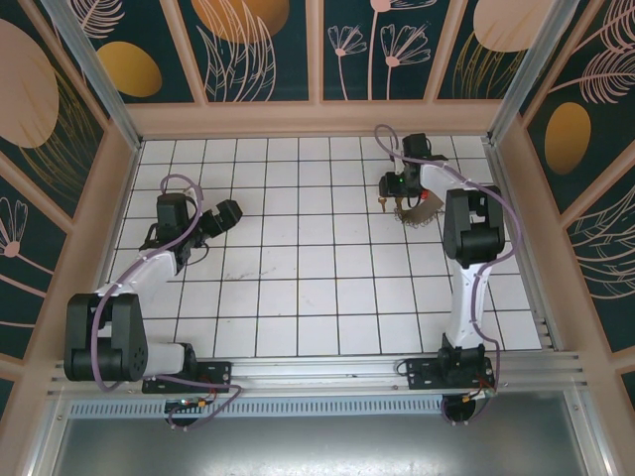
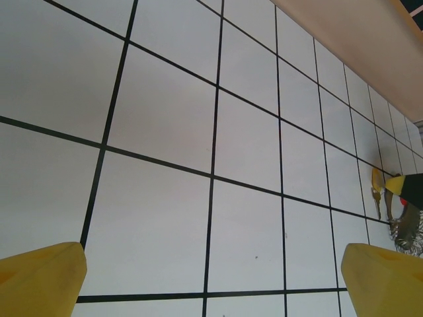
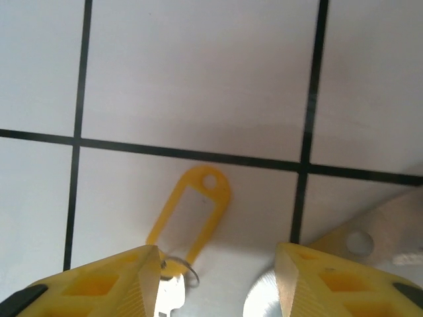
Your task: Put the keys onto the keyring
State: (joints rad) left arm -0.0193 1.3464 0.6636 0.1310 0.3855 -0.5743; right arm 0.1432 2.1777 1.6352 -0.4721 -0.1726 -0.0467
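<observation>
A yellow plastic key tag [image 3: 192,211] lies on the white tiles, joined by a small split ring to a silvery key [image 3: 168,297] at the bottom edge. My right gripper [image 3: 218,254] hangs over them with its jaws apart; the key's head sits just beside the left yellow finger [image 3: 99,284], and nothing spans the gap. A round silvery piece [image 3: 261,300] shows by the right finger. From above, the right gripper [image 1: 395,198] points down at the key [image 1: 382,203] and the keyring [image 1: 412,210]. My left gripper [image 1: 226,213] stands open over bare tiles at the left. In the left wrist view the keyring [image 2: 404,231] lies far right.
A tan tag with a hole [image 3: 370,238] lies right of the right finger. The wooden back wall [image 1: 317,119] runs a few tiles behind the right gripper, and the side wall [image 1: 511,198] stands close on its right. Open tiles [image 1: 308,258] stretch between the two arms.
</observation>
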